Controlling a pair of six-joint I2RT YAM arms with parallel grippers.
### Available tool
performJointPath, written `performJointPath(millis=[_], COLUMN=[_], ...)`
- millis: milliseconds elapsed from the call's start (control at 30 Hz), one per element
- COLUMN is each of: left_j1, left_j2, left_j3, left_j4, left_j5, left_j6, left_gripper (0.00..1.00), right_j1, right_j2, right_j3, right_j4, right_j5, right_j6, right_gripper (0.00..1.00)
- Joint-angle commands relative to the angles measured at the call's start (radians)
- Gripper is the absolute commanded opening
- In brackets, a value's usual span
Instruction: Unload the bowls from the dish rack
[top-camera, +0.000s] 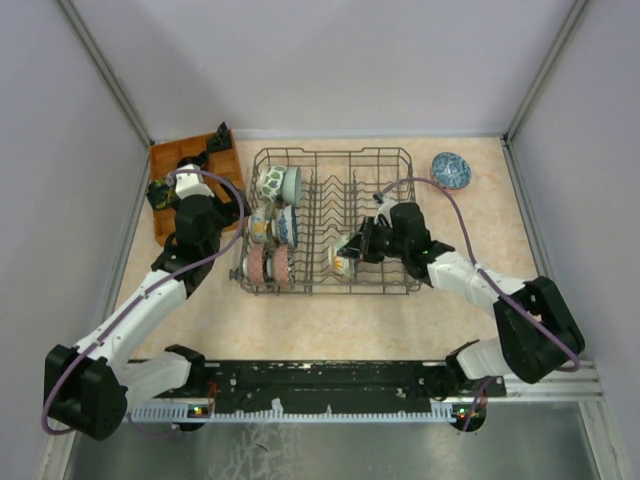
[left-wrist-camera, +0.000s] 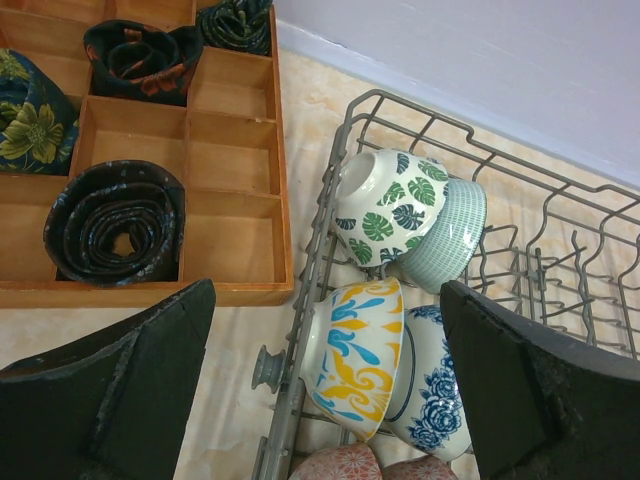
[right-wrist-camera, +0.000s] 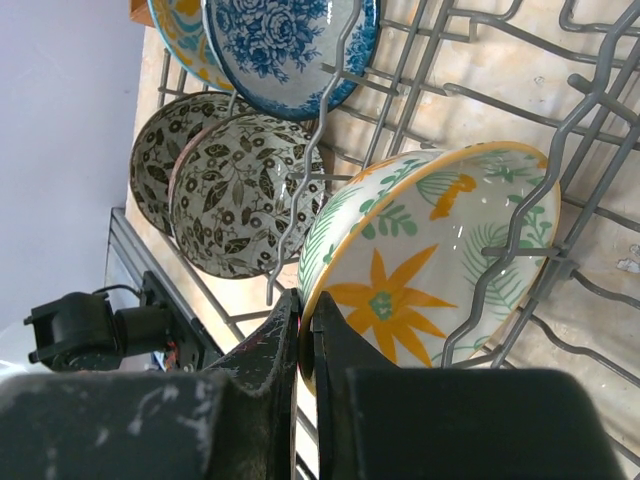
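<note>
— Top external view first: where's the right gripper (top-camera: 352, 250)?
— Down in the rack (top-camera: 330, 152), toward its 6 o'clock edge. Its fingers (right-wrist-camera: 260, 370) are pinched together on the rim of the flower bowl (right-wrist-camera: 430, 270), which stands on edge there.
— And the left gripper (left-wrist-camera: 327, 300)?
— Its two fingers are spread wide with nothing between them. It hangs at the rack's 9 o'clock side, near the tray (top-camera: 195, 158).
— What about the other bowls?
— There are six along that 9 o'clock side, in pairs, all on edge. A leaf bowl (left-wrist-camera: 385, 205) sits against a green bowl (left-wrist-camera: 450, 235) at the far end. Next comes a yellow bowl (left-wrist-camera: 355, 355) against a blue-rose bowl (left-wrist-camera: 430, 400). Two pink bowls (top-camera: 258, 265) are nearest the arms.
— Are any bowls out of the rack?
— One. A blue bowl (top-camera: 451, 170) sits on the table (top-camera: 510, 200) at 2 o'clock from the rack, just beside its corner.
— And the tray?
— It's at 10 o'clock, just beside the rack. Dark rolled cloths (left-wrist-camera: 115, 220) fill some of its compartments.
</note>
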Motion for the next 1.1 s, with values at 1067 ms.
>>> performJointPath(millis=[1067], left_j1=[-0.004], left_j2=[-0.049], left_j3=[0.003], left_j4=[-0.004], left_j5=[-0.019], left_j6=[0.001], left_gripper=[0.99], right_j1=[-0.245], right_j2=[0.431], right_j3=[1.345], right_j4=[-0.822], right_j5=[0.651], right_j6=[-0.553], right_gripper=[0.0])
